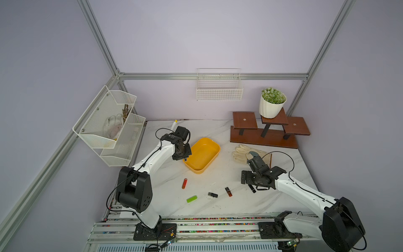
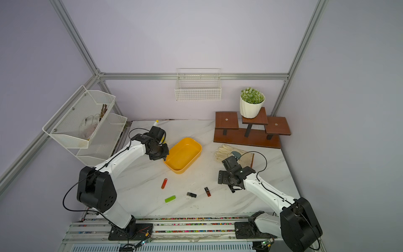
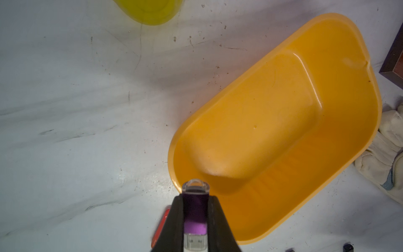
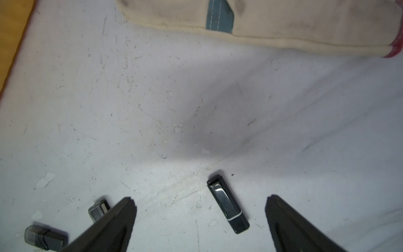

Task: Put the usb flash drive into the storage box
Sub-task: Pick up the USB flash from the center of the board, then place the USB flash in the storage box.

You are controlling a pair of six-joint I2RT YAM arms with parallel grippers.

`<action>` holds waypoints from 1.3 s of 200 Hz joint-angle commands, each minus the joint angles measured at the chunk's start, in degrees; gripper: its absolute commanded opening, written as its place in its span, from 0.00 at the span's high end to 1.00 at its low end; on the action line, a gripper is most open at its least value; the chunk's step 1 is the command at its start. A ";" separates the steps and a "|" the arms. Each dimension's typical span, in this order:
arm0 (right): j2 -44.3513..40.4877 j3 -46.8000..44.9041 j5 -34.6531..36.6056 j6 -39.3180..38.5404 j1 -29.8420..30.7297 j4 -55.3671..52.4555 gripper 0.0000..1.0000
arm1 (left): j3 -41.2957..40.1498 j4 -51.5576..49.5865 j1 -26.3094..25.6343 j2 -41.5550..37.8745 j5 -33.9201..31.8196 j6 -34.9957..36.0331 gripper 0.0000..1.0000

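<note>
Left wrist view: the left gripper has its fingers pinched on a purple usb flash drive with a clear cap. It holds the drive end-on above one corner of the yellow storage box, whose floor is bare. I judge the carry nearly done and the release not yet made: the drive hangs over the rim rather than the middle, so a little more reach inward would make the drop safer. In both top views more drives lie on the table in front of the box: a red drive, a green drive, a small black drive and a black-and-red drive. The right gripper has its fingers spread wide and empty above a black flash drive lying flat beneath the gap, so that pick looks likely next. The tabletop is white and marble-patterned, scuffed and speckled with grit. A cream work glove lies just beyond the right gripper, and a wooden tiered stand at the back bears a potted plant. Lilac walls framed in aluminium carry a white wire basket and a mesh two-tier rack.
</note>
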 commanded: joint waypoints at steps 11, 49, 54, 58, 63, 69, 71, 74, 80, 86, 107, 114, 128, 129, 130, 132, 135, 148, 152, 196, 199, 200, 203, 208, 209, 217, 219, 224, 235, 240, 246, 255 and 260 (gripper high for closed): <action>2.25 0.93 0.02 0.89 0.38 0.02 0.01 | 4.64 1.95 -1.46 5.76 3.02 -0.03 1.00; 3.91 3.14 0.65 0.59 0.38 -0.85 0.01 | 8.28 3.10 -2.83 11.64 3.21 -1.56 1.00; 4.00 3.23 0.70 0.63 0.38 -0.89 0.01 | 8.41 3.35 -2.89 12.12 3.32 -1.93 1.00; 4.00 3.24 0.76 0.72 0.38 -0.87 0.01 | 8.35 3.62 -2.97 12.47 3.46 -2.17 1.00; 4.09 3.24 0.84 0.80 0.38 -0.89 0.01 | 8.20 4.00 -3.08 12.82 3.77 -2.51 1.00; 4.03 3.17 0.99 0.84 0.36 -0.89 0.01 | 7.96 4.28 -3.23 13.21 3.91 -2.90 1.00; 4.01 3.15 1.02 0.88 0.33 -0.89 0.00 | 7.85 4.40 -3.35 13.23 3.80 -3.08 1.00; 4.01 3.15 1.08 0.87 0.37 -0.92 0.01 | 7.66 4.58 -3.47 13.38 3.68 -3.22 1.00; 4.00 3.13 1.35 1.01 0.38 -0.99 0.00 | 7.26 4.85 -3.83 13.55 3.28 -3.62 1.00; 4.00 3.06 1.68 1.07 0.38 -0.99 0.01 | 6.81 5.27 -4.20 13.67 3.09 -4.10 1.00; 4.22 2.97 1.82 1.16 0.38 -0.99 0.01 | 5.14 5.84 -5.44 14.01 1.53 -5.63 1.00; 4.48 3.03 1.70 1.11 0.38 -0.91 0.01 | 4.59 5.99 -5.69 14.27 1.16 -6.19 1.00; 4.94 2.80 1.34 1.06 0.38 -0.71 0.01 | 3.35 6.17 -6.03 14.51 0.01 -7.27 1.00; 4.91 2.76 1.33 1.07 0.38 -0.67 0.01 | 3.26 6.18 -6.06 14.49 -0.11 -7.30 1.00; 4.99 2.78 1.28 1.07 0.38 -0.61 0.00 | 3.21 6.19 -6.08 14.53 -0.21 -7.36 1.00; 5.04 2.68 1.22 1.07 0.38 -0.56 0.00 | 3.00 6.33 -6.15 14.54 -0.39 -7.40 1.00; 5.18 2.56 1.19 1.07 0.38 -0.53 0.00 | 2.75 6.41 -6.25 14.50 -0.69 -7.49 1.00; 5.45 1.89 0.64 1.06 0.38 0.17 0.00 | 2.10 6.57 -6.48 14.61 -1.27 -7.58 1.00; 5.54 1.76 0.60 1.05 0.38 0.39 0.00 | 1.88 6.59 -6.44 14.67 -1.35 -7.64 1.00; 5.74 1.14 0.87 1.06 0.38 0.87 0.00 | 1.12 7.30 -6.55 15.39 -2.59 -7.51 1.00; 5.74 1.11 0.83 1.11 0.38 0.91 0.00 | 1.19 7.30 -6.59 15.56 -2.64 -7.51 1.00; 5.75 1.07 0.86 1.13 0.34 0.89 0.00 | 1.16 7.28 -6.56 15.55 -2.62 -7.51 1.00; 5.76 1.04 0.88 1.13 0.37 0.87 0.01 | 1.27 7.25 -6.60 15.68 -2.60 -7.44 1.00; 5.84 1.04 0.88 1.16 0.37 0.86 0.01 | 1.33 7.30 -6.54 15.94 -2.51 -7.35 1.00; 5.84 1.00 0.88 1.16 0.33 0.86 0.00 | 1.41 7.28 -6.54 15.96 -2.46 -7.34 1.00; 6.01 0.88 0.73 1.31 0.36 0.84 0.01 | 1.59 7.13 -6.57 16.30 -2.50 -7.24 1.00; 6.09 0.80 0.78 1.39 0.37 0.86 0.00 | 1.60 7.09 -6.54 16.38 -2.57 -7.24 1.00; 6.24 0.62 0.74 1.50 0.37 0.82 0.01 | 1.64 7.14 -6.57 16.45 -2.66 -7.24 1.00; 6.67 0.27 0.72 1.83 0.34 0.77 0.00 | 1.52 7.08 -6.52 16.54 -2.91 -7.16 1.00; 6.88 0.02 0.72 1.93 0.38 0.77 0.00 | 1.57 7.14 -6.61 16.59 -2.89 -7.15 1.00; 7.14 -0.19 0.71 2.11 0.38 0.89 0.00 | 1.64 7.14 -6.49 16.65 -2.86 -7.15 1.00; 7.57 -0.45 0.55 2.37 0.36 0.95 0.00 | 1.71 7.14 -6.58 16.67 -2.53 -7.07 1.00; 7.81 -0.61 0.30 2.38 0.38 1.08 0.01 | 1.72 7.15 -6.57 16.67 -2.43 -6.86 1.00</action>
